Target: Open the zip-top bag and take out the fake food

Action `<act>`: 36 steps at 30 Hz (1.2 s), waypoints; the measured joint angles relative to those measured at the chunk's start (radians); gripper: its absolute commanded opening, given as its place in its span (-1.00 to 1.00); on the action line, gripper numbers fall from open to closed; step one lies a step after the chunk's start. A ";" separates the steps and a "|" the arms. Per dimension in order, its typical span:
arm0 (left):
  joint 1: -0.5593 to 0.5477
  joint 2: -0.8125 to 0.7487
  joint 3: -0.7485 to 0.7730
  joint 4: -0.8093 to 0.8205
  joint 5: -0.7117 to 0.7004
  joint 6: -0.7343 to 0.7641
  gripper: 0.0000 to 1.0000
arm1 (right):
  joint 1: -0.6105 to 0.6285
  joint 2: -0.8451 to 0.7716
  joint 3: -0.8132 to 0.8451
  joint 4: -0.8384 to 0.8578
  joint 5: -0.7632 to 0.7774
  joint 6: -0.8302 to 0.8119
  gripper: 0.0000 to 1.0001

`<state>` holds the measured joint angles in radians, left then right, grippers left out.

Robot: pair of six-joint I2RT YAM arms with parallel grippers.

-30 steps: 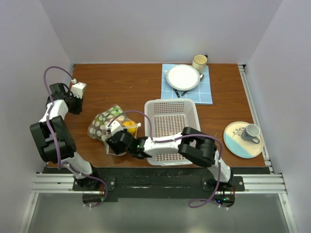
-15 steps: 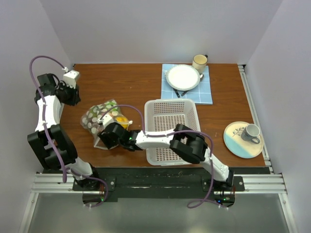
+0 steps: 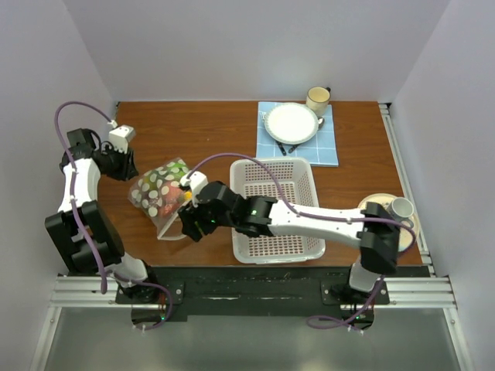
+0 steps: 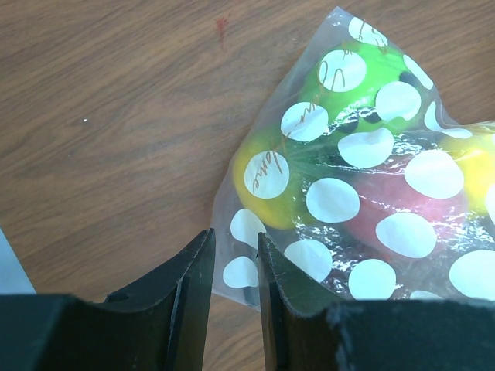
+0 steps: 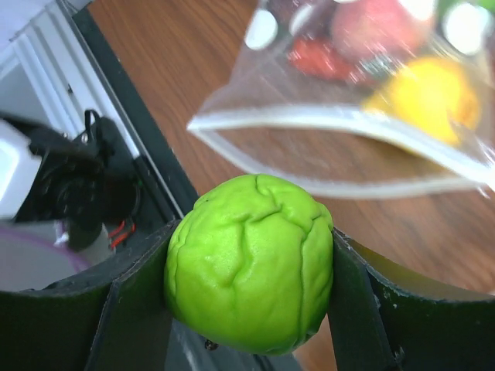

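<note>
The zip-top bag [image 3: 158, 193] lies on the left part of the wooden table [image 3: 209, 131], just left of the white perforated basket [image 3: 274, 171], its dotted end pointing far-left and its clear mouth edge toward the near side. The left gripper [image 4: 236, 243] sits at the bag's far-left corner with its jaws narrow, only a slit apart. The corner of the film lies on the table below, and the fingers [image 4: 197, 286] do not visibly press on it. Through the plastic show a green apple [image 4: 348, 77], a yellow piece [image 4: 263, 185] and a pink piece [image 4: 387, 220]. The right gripper [image 3: 192, 222] reaches across the near-left corner of the basket to the near side of the bag's mouth. Its jaws are clamped on a wrinkled lime-green piece of fake food [image 5: 249, 263], which is outside the bag and over the table.
</note>
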<state>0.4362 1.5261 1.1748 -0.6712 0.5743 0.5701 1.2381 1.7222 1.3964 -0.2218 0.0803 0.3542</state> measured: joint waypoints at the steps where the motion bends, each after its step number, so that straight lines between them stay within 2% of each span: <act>1: 0.000 -0.004 -0.003 -0.003 0.001 0.000 -0.33 | -0.002 -0.035 -0.015 -0.026 0.009 0.004 -0.62; 2: 0.000 -0.007 -0.004 -0.005 0.002 0.000 -0.33 | -0.004 -0.076 -0.036 -0.058 0.021 0.013 -0.66; 4: 0.000 -0.018 -0.005 -0.006 0.006 0.000 -0.33 | -0.024 -0.154 -0.082 -0.121 0.059 0.034 -0.93; 5: 0.000 -0.025 -0.005 -0.006 0.010 0.000 -0.33 | -0.049 -0.199 -0.116 -0.153 0.079 0.052 -1.00; 8: -0.008 -0.040 -0.005 -0.006 0.024 -0.002 -0.31 | -0.162 -0.302 -0.212 -0.216 0.174 0.099 -0.93; 10: -0.026 -0.044 -0.005 -0.005 0.024 -0.009 -0.24 | -0.247 -0.357 -0.291 -0.241 0.254 0.127 -0.59; 11: -0.047 -0.045 -0.008 0.002 0.024 -0.013 -0.05 | -0.276 -0.377 -0.337 -0.255 0.308 0.143 -0.30; 12: -0.070 -0.047 -0.017 0.013 0.022 -0.018 0.06 | -0.288 -0.377 -0.346 -0.259 0.322 0.144 0.20; 14: -0.121 -0.049 -0.045 0.039 0.021 -0.033 0.30 | -0.286 -0.354 -0.362 -0.290 0.359 0.156 0.59; 15: -0.143 -0.049 -0.058 0.040 0.023 -0.036 0.37 | -0.279 -0.332 -0.362 -0.294 0.372 0.160 0.97; 17: -0.172 -0.040 -0.068 0.029 0.034 -0.035 0.49 | -0.272 -0.287 -0.360 -0.295 0.376 0.165 0.97; 19: -0.178 -0.029 -0.068 0.024 0.049 -0.032 0.50 | -0.267 -0.259 -0.360 -0.295 0.373 0.169 0.97; 25: -0.175 -0.014 -0.068 0.028 0.050 -0.035 0.39 | -0.240 -0.276 -0.299 -0.243 0.352 0.169 0.97; 30: -0.176 0.010 -0.076 0.045 0.070 -0.040 0.35 | -0.102 -0.222 -0.170 -0.101 0.333 0.126 0.97; 36: -0.177 0.012 -0.124 0.068 0.095 -0.045 0.33 | 0.041 0.021 -0.130 0.114 0.296 0.042 0.97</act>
<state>0.2592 1.5383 1.0508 -0.6029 0.6689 0.5251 1.2789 1.7435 1.2659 -0.1081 0.3763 0.3965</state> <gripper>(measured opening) 0.672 0.986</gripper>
